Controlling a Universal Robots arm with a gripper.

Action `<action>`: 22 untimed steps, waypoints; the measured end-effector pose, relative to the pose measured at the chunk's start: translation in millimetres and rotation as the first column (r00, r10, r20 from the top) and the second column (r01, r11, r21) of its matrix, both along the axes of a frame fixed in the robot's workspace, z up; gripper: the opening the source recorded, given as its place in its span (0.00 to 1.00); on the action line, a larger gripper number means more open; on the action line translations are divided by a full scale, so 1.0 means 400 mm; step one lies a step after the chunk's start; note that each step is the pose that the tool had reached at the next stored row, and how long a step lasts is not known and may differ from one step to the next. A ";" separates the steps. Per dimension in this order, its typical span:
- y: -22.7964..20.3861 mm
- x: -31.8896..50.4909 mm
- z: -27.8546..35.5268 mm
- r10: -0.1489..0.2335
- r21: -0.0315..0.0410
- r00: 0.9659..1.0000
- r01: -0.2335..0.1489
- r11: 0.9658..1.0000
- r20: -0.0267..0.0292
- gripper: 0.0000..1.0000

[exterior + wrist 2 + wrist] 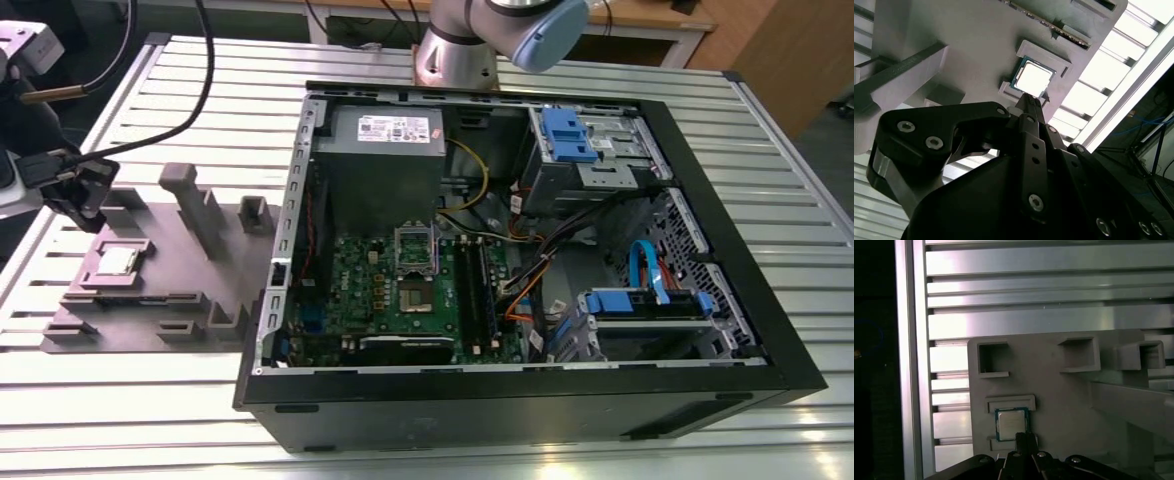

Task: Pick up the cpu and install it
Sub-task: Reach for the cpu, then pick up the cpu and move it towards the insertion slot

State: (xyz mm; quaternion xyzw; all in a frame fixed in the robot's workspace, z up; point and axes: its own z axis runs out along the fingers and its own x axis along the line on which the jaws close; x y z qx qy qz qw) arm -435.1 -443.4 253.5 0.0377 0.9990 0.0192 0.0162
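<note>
The open computer case [534,400] lies well away from our gripper [1025,439], which hangs closed on nothing over the grey fixture plate [1054,380]. The cpu [1012,422] sits flat between locating ledges [1010,403] just beyond the tips; we judge a square, centred approach best, minding those ledges and the upright posts [180,190] nearby.

I see a ribbed metal table [120,400] spread across the lower exterior view, its slats shining under bright light. Along the top edge stands a wooden desk [641,12] on white legs.
</note>
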 end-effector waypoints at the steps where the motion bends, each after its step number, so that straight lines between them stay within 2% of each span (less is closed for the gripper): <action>1: 0.000 0.000 0.000 0.000 0.000 1.000 0.000 1.000 0.000 0.10; 22: 0.000 -0.004 -0.007 0.000 0.000 1.000 0.000 1.000 0.000 0.10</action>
